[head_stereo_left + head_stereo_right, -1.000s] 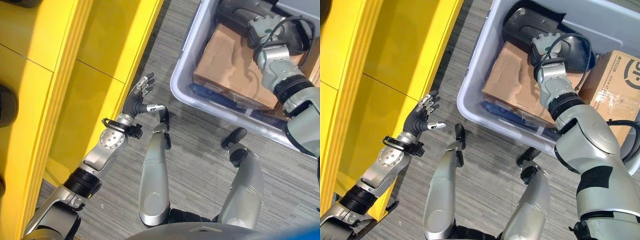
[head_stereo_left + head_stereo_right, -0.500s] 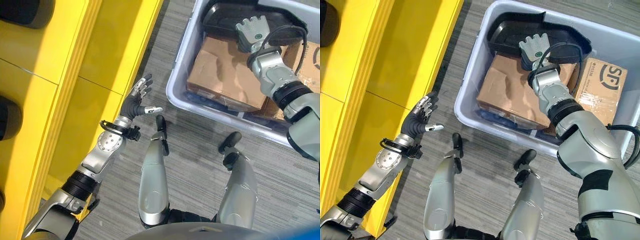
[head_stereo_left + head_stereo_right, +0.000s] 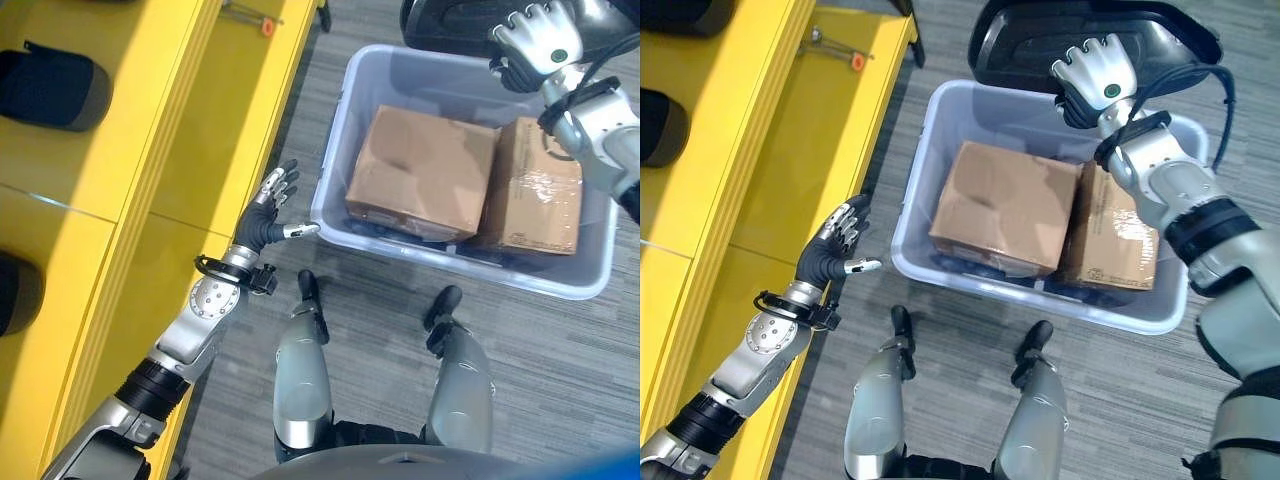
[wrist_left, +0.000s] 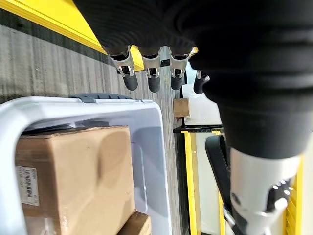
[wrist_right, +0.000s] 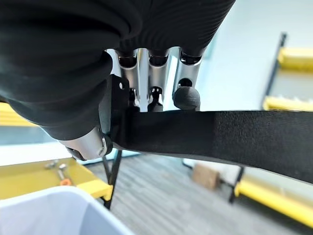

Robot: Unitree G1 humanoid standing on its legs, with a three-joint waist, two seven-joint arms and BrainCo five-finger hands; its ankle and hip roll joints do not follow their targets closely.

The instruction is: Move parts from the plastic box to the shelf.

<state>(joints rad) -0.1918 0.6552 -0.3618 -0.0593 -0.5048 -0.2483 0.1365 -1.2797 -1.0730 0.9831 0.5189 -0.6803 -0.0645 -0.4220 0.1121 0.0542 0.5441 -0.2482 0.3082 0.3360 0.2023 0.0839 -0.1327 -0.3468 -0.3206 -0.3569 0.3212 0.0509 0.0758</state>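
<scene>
My right hand (image 3: 1092, 78) is shut on the rim of a black moulded tray part (image 3: 1030, 40) and holds it in the air over the far side of the translucent plastic box (image 3: 908, 222). In the right wrist view the fingers (image 5: 152, 81) and thumb pinch the part's black edge (image 5: 230, 139). Two cardboard boxes (image 3: 1005, 205) (image 3: 1118, 235) lie side by side in the plastic box. My left hand (image 3: 835, 245) hangs open and empty between the yellow shelf (image 3: 120, 160) and the plastic box's near left corner (image 4: 159, 117).
On the yellow shelf rest two dark moulded parts (image 3: 55, 90) (image 3: 15, 290), and a small wrench-like tool (image 3: 245, 15) lies at its far end. Grey carpet floor (image 3: 560, 380) surrounds the plastic box.
My right hand has lifted the black part up out of the plastic box. The camera has shifted. My left hand has stayed open and moved up a little.
</scene>
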